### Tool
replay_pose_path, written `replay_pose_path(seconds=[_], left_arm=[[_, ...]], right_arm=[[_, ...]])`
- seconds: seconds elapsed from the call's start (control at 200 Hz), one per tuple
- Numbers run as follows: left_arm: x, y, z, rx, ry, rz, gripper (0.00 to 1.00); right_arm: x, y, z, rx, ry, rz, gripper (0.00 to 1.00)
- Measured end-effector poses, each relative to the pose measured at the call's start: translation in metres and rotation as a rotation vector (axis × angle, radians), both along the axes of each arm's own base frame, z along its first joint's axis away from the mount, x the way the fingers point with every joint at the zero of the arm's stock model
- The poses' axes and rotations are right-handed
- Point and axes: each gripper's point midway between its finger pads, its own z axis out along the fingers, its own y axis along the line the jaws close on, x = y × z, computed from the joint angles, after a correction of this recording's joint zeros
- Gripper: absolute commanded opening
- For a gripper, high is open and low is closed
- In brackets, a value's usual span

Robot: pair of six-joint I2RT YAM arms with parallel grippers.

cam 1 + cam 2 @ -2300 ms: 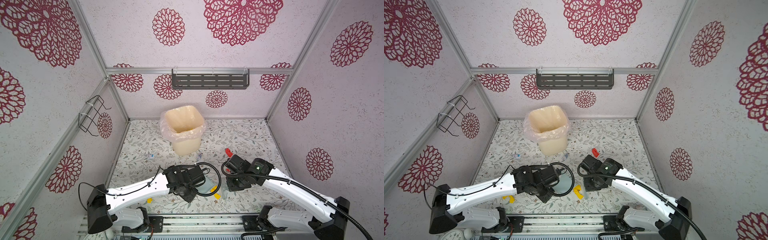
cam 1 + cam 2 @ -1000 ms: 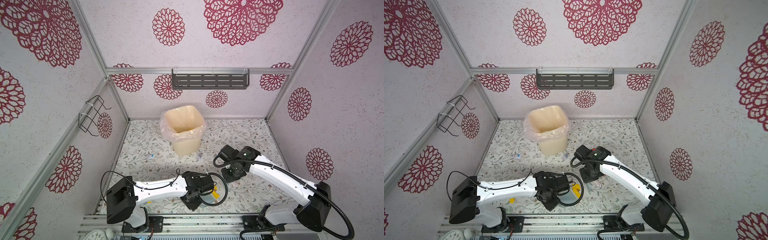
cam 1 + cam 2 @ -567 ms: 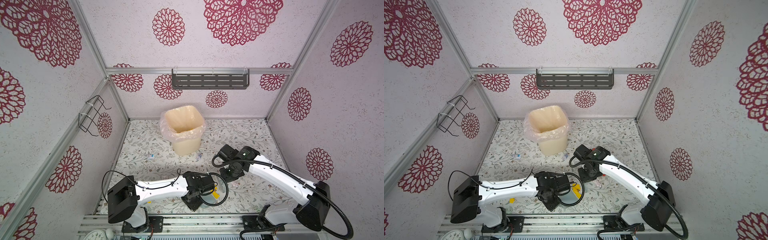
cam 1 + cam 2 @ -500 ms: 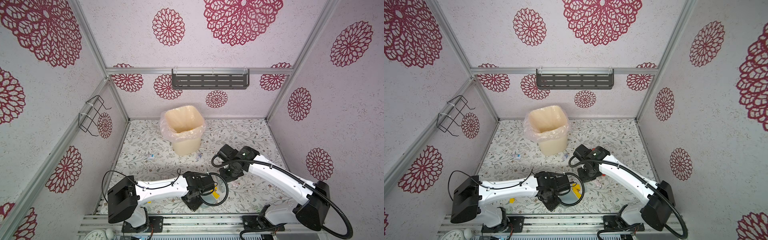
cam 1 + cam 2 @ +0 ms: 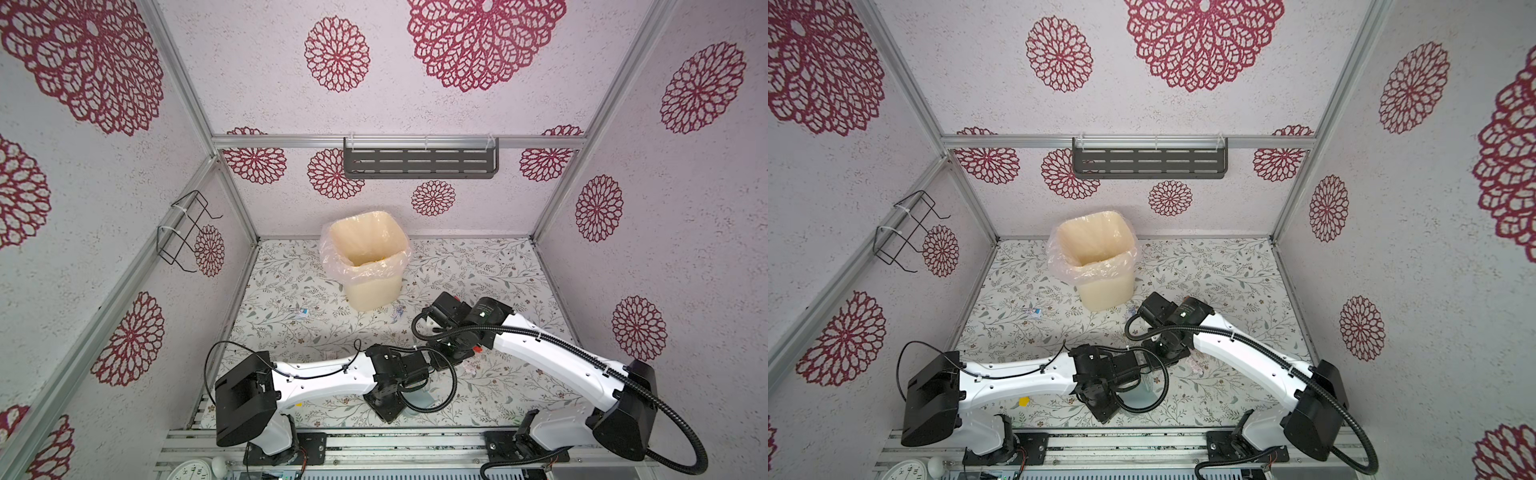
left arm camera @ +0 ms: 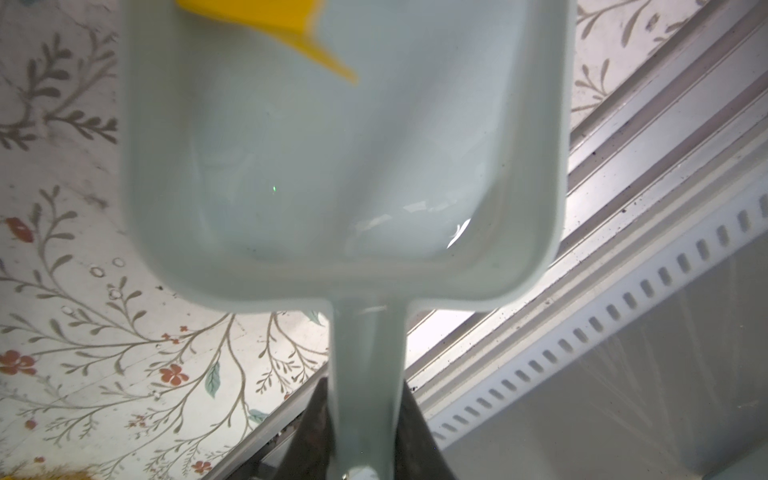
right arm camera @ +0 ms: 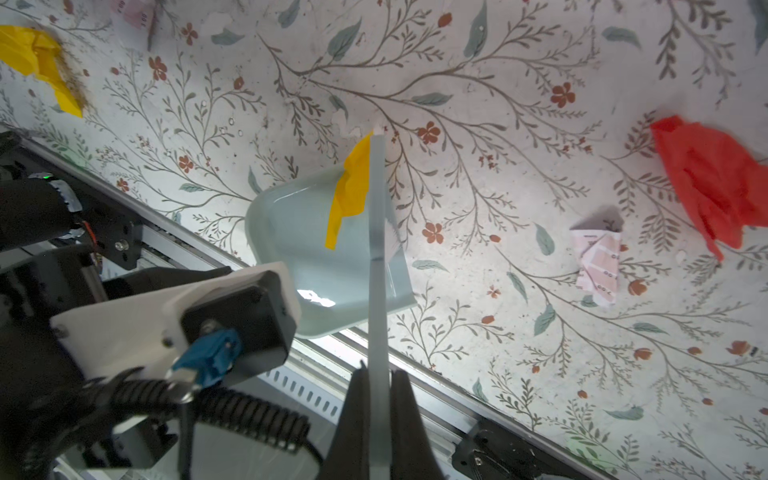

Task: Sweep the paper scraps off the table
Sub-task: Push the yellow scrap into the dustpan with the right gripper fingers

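My left gripper (image 6: 365, 386) is shut on the handle of the pale blue dustpan (image 6: 345, 166), which rests near the table's front edge (image 5: 420, 400). A yellow paper scrap (image 7: 351, 191) lies at the dustpan's mouth (image 7: 299, 249). My right gripper (image 7: 378, 370) is shut on the thin handle of the brush (image 7: 376, 249), whose head stands against that scrap. On the table (image 5: 478, 270) lie a red scrap (image 7: 715, 178), a pale pink scrap (image 7: 596, 257) and another yellow scrap (image 7: 37, 58). In both top views the arms hide both grippers.
A cream bin with a plastic liner (image 5: 365, 257) stands at the back middle. Two tiny bits of litter (image 5: 303, 312) (image 5: 399, 309) lie in front of it. A metal rail (image 7: 415, 399) runs along the table's front edge. The yellow scrap (image 5: 1024, 401) sits front left.
Since two seconds ago both arms have swung in toward the front middle. Over the last second the right arm crept left toward the dustpan; the left arm hardly moved. The yellow scrap is now covered from above.
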Motion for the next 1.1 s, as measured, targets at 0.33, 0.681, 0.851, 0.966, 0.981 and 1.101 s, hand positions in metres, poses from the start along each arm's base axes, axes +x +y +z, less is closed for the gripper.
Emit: replay_pose_path(seconds=[0.33,0.681,0.851,0.966,0.981,1.101], left_arm=[[0.005,-0.005,-0.003,-0.045,-0.017,0.027,0.0],[0.007,0.01,-0.013,-0.02,-0.008,0.082,0.0],[0.009,0.011,-0.014,-0.028,-0.01,0.096,0.0],[0.012,0.013,-0.014,-0.034,-0.013,0.112,0.0],[0.012,0.013,-0.014,-0.034,-0.013,0.113,0.0],[0.015,0.015,-0.015,-0.033,-0.014,0.124,0.0]], right_arm=[[0.009,-0.024,0.013,-0.096,-0.051,-0.017,0.0],[0.048,-0.03,0.014,-0.149,-0.13,-0.027,0.0],[0.053,-0.021,-0.002,-0.171,-0.11,0.016,0.0],[0.048,-0.013,-0.002,-0.15,-0.099,0.058,0.0],[0.047,-0.011,-0.002,-0.147,-0.099,0.064,0.0],[0.034,0.003,0.0,-0.105,-0.082,0.118,0.0]])
